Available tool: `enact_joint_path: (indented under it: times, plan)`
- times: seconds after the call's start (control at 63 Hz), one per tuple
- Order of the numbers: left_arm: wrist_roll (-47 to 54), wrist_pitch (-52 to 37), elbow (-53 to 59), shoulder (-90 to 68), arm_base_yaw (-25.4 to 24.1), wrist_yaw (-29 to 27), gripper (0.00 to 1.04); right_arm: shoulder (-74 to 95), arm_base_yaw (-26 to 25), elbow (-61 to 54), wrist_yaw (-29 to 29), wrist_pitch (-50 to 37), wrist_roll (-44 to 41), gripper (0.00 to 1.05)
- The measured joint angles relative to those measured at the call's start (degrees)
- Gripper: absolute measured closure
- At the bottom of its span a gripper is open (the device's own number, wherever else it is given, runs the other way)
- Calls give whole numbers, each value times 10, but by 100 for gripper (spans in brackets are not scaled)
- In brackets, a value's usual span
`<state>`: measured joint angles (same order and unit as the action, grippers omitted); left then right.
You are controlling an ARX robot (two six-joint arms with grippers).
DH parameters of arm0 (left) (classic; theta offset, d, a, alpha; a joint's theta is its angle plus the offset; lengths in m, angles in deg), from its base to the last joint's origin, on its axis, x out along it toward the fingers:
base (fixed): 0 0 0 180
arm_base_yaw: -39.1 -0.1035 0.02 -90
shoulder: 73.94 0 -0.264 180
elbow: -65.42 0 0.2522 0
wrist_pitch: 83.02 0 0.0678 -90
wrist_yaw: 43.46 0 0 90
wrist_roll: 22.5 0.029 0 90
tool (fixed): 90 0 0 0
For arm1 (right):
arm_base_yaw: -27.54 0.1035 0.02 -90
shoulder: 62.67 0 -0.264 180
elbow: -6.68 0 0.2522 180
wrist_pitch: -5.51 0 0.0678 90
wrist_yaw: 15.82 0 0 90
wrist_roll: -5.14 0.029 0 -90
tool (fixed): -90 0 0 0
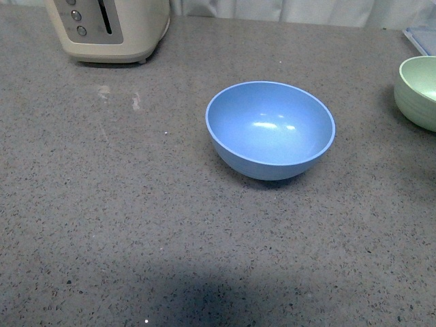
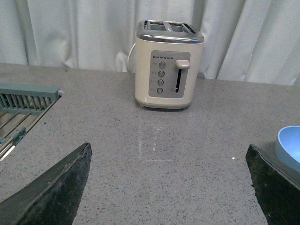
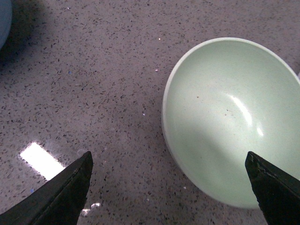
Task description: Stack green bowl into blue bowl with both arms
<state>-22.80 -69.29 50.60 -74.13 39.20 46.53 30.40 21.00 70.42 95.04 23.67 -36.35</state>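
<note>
The blue bowl (image 1: 270, 129) stands upright and empty near the middle of the grey counter; its rim also shows in the left wrist view (image 2: 288, 146). The green bowl (image 1: 418, 91) sits at the right edge of the front view, partly cut off. In the right wrist view the green bowl (image 3: 229, 119) lies empty below my right gripper (image 3: 168, 187), whose open fingers straddle its near rim, one fingertip (image 3: 274, 190) over the bowl. My left gripper (image 2: 168, 187) is open over bare counter, beside the blue bowl. Neither arm shows in the front view.
A cream toaster (image 1: 109, 28) stands at the back left, also in the left wrist view (image 2: 168, 65). A green dish rack (image 2: 26, 105) sits at the counter's left side. White curtains hang behind. A bluish object's corner (image 1: 422, 37) lies behind the green bowl.
</note>
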Motion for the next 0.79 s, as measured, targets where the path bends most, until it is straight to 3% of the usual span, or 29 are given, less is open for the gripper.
enact_joint_path:
  times: [0.302,0.794]
  plan:
    - [0,0,0,0,0,0,6,86,14,53,-11,-12,-2,10]
    - [0,0,0,0,0,0,6,101,23,63,-19,-10,-5,81]
